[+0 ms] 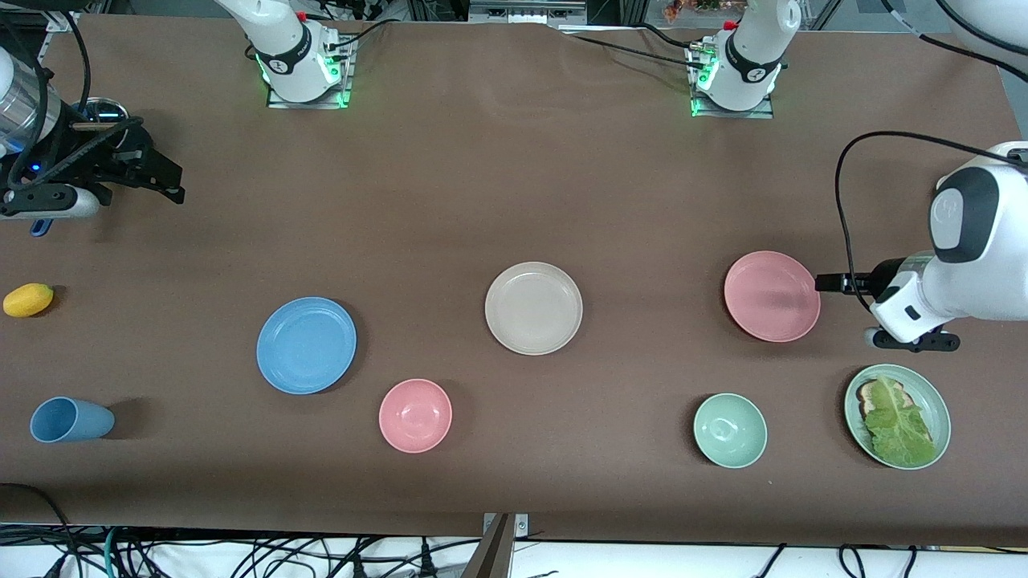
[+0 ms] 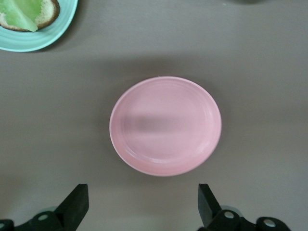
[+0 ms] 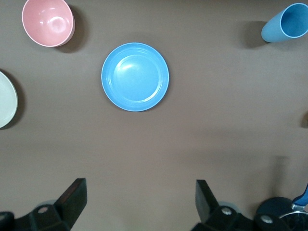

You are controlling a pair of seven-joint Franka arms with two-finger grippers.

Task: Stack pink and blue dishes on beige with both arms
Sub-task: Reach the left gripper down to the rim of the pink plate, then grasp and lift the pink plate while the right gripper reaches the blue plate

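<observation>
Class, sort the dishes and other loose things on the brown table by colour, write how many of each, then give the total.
Pink: 2 - pink plate, pink bowl
Blue: 2 - blue plate, blue cup
Beige: 1 - beige plate
Pale green: 2 - green bowl, green plate holding lettuce on toast
Yellow: 1 - yellow fruit
Dark: 1 - dark pot with a blue handle
Total: 9

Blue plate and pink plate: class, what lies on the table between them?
The beige plate lies between the blue plate and pink plate, seen in the front view.

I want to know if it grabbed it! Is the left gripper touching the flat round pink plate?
Apart. In the left wrist view, bare table shows between the open left gripper and the flat round pink plate.
</observation>
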